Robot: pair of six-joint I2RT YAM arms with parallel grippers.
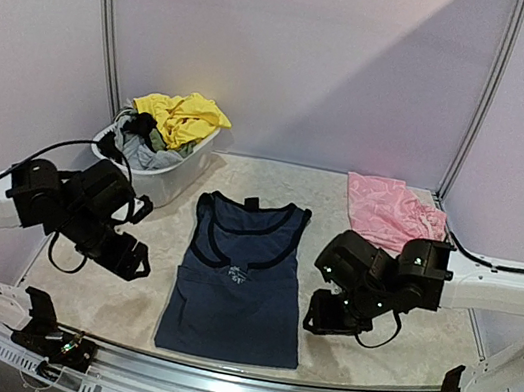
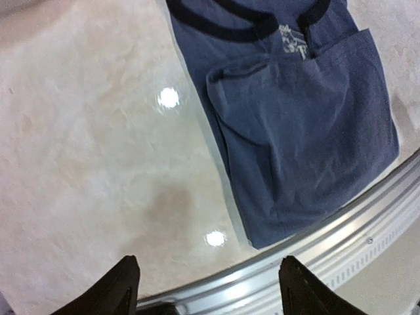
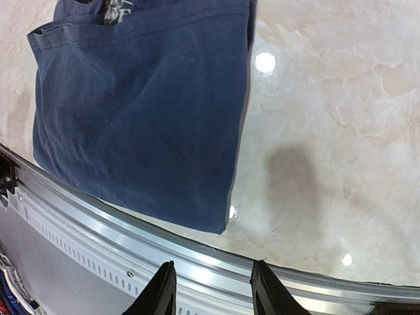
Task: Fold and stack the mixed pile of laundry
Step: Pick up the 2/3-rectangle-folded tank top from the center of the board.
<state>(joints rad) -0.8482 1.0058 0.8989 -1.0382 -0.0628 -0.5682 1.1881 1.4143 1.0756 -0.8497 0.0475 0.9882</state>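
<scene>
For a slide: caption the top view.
Navy top between left gripper and right gripper, both open; pink piece back right, laundry tub back left.

White arms (image 1: 509, 290), black wrists (image 1: 380, 273), looping cables (image 1: 46, 151)

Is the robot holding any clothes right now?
Nothing is held. The left fingers and right fingers are open and empty, either side of the flat navy cloth tank top.

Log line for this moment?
left gripper: open | right gripper: open | navy tank top: hem folded up, centre | pink piece: back right | yellow piece: in tub
</scene>
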